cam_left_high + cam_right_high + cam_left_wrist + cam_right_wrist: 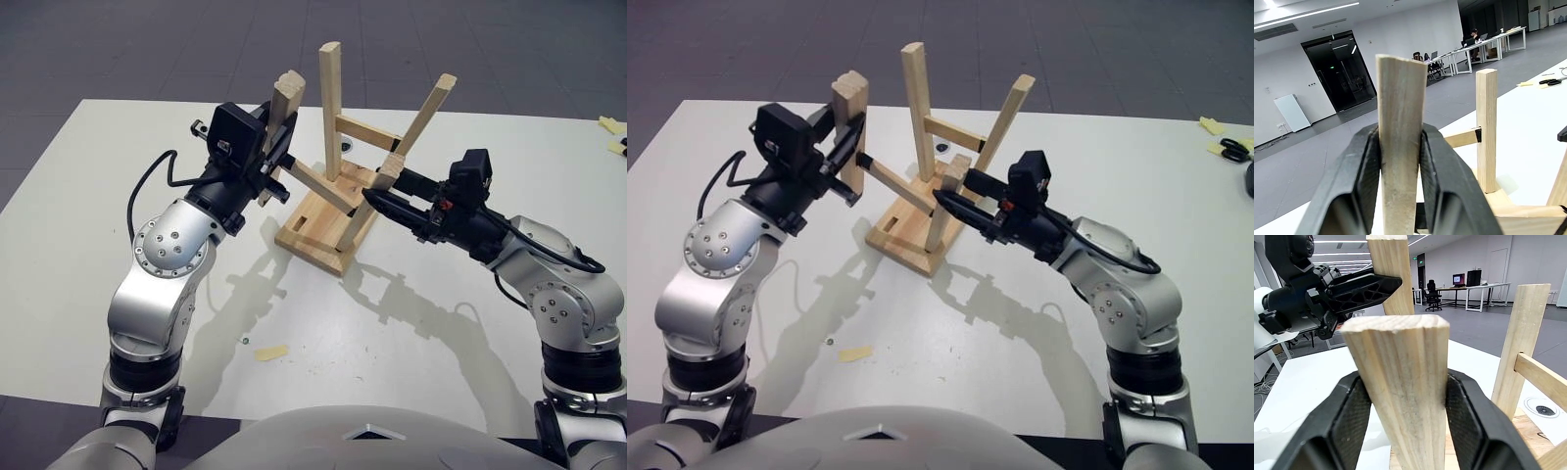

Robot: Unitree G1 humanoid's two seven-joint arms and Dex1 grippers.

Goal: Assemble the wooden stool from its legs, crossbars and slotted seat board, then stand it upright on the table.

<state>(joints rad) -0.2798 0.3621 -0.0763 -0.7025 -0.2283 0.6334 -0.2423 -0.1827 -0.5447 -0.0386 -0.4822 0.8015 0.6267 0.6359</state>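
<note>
The wooden stool lies upside down on the white table, its slotted seat board (312,238) flat and its legs pointing up. My left gripper (277,159) is shut on the left leg (286,98), which leans outward and is not yet fitted into the seat board. In the left wrist view the black fingers (1364,171) clamp that leg (1400,122) on both sides. My right gripper (380,199) is shut on the shorter-looking front leg (389,172); the right wrist view has this leg (1400,382) squeezed between its pads (1354,421). The two back legs (331,98) stand free.
A scrap of yellow tape (271,352) lies on the table near the front edge. More yellow bits (612,125) and scissors (1234,147) sit at the far right edge. A round cable grommet (345,143) is in the tabletop behind the stool.
</note>
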